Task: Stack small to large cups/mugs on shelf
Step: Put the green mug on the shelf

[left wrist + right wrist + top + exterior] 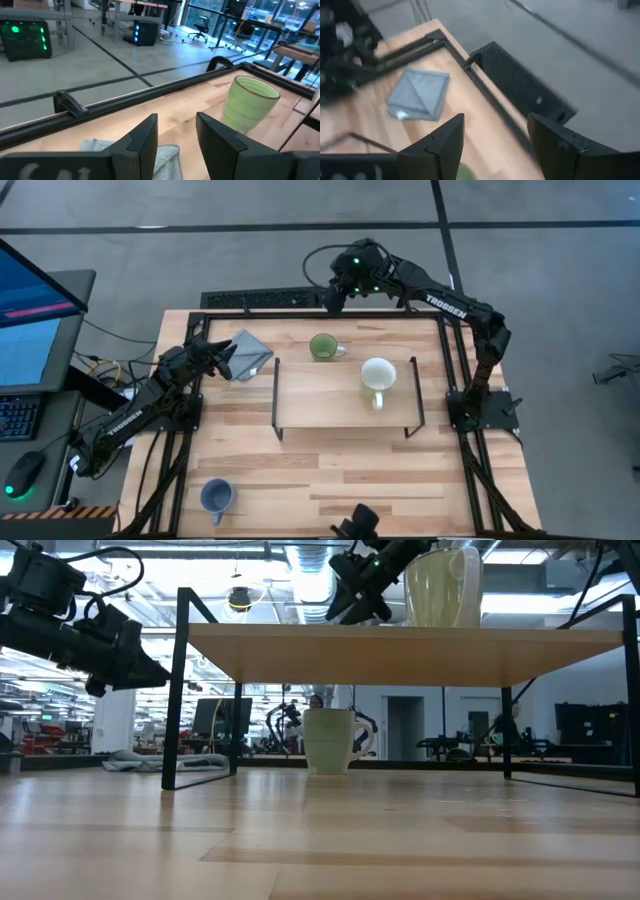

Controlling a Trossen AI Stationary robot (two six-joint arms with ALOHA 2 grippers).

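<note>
The cream-white mug (377, 375) stands upright on the shelf (320, 405), toward its right end. Just beyond the shelf's far edge, the green mug (323, 346) stands on the table; it also shows in the left wrist view (250, 102). The blue mug (216, 496) stands near the table's front left corner. My left gripper (222, 355) hovers open at the far left, above the edge of a folded grey cloth (250, 355). My right gripper (335, 295) hangs open high over the table's far edge, behind the green mug, with nothing between its fingers.
A black metal frame (300, 313) runs along the table's edges. Off the table to the left are a monitor (35, 300), a keyboard and a mouse (25, 473). Bare tabletop (400, 480) lies in front of the shelf.
</note>
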